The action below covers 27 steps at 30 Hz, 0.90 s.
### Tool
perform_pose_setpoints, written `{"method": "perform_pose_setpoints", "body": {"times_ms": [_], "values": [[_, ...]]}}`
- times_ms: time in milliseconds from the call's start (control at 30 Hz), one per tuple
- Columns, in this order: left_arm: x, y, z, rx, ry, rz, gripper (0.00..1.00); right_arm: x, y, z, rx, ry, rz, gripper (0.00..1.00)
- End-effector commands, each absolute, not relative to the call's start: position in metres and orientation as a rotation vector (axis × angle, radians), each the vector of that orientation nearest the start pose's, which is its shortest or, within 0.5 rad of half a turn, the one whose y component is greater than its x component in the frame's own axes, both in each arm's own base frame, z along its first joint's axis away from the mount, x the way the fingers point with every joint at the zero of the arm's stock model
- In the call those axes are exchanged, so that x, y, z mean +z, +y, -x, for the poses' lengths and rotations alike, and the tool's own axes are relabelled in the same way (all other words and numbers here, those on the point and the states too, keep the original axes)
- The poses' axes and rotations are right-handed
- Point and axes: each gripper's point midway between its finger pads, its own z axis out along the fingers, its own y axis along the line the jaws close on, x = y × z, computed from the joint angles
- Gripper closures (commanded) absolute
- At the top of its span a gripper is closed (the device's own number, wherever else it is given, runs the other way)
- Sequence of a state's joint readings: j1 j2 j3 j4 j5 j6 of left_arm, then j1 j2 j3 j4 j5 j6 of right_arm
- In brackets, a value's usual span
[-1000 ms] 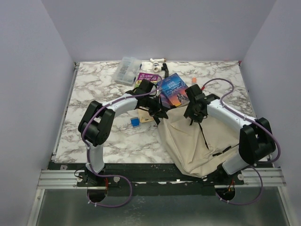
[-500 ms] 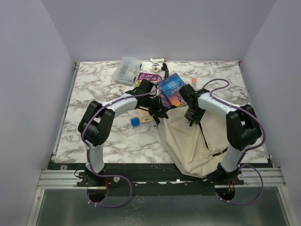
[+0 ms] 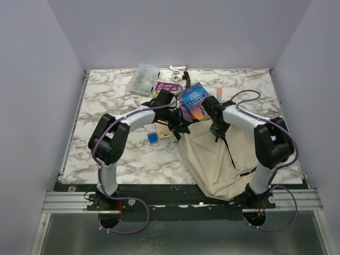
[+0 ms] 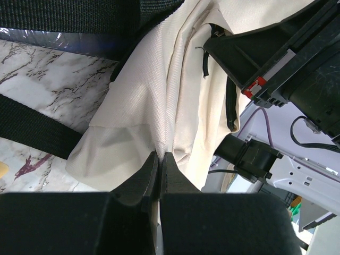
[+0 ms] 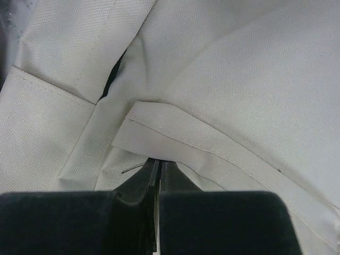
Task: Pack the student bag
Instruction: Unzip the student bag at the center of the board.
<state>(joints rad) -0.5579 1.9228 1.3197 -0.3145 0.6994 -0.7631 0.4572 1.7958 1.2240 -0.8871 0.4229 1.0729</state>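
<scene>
— Backpack mouth, overhead view: what is shown?

— The student bag [image 3: 220,159] is seen slumped on the near right part of the marble table [image 3: 106,106], its open end turned toward the far side, where a blue book [image 3: 194,102] is seen just at the rim. The left gripper [image 3: 179,130] is set at the bag's far left corner, and the right gripper [image 3: 217,133] at the top of the black zipper strip on its face. A purple book [image 3: 166,87] and a clear box [image 3: 144,78] are left farther back.

— And the left wrist view?

— The left gripper [image 4: 160,162] is shown clamped tight on a fold of beige cloth at the bag's edge. A black strap [image 4: 32,130] is laid across the marble beside it.

— The right wrist view?

— The right gripper [image 5: 158,170] is pictured pinched closed on a stitched hem flap of the student bag [image 5: 239,79], with what appears to be only a thin layer caught between the jaws.

— How is the step best done?

— The step is judged to be the working of the zipper. The bag's edge should be held still on the left and the zipper drawn evenly on the right, so that the cloth is tensioned rather than tugged. Since little fabric seems to be held on the right, a slow pull is advised, lest the hem be slipped free. The opening should be kept facing the blue book, so that it can be fed in.
</scene>
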Motion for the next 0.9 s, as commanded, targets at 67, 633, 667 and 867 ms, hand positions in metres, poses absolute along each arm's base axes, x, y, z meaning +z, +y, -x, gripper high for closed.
{"method": "perform_pose_setpoints", "body": {"times_ms": [67, 633, 667, 867], "values": [[0.115, -0.339, -0.315, -1.356, 2.685, -0.028, 1.00, 0.039, 0.094, -0.298, -0.392, 2.591, -0.851, 0.99], [0.087, -0.320, -0.326, -1.218, 2.729, 0.095, 1.00, 0.070, 0.067, -0.223, -0.416, 2.732, -0.724, 0.99], [0.087, -0.319, -0.327, -1.212, 2.727, 0.093, 1.00, 0.076, 0.070, -0.221, -0.383, 2.743, -0.707, 0.99], [0.093, -0.318, -0.330, -1.192, 2.702, 0.070, 1.00, 0.069, 0.099, -0.190, -0.118, 2.905, -0.683, 0.99]]}}
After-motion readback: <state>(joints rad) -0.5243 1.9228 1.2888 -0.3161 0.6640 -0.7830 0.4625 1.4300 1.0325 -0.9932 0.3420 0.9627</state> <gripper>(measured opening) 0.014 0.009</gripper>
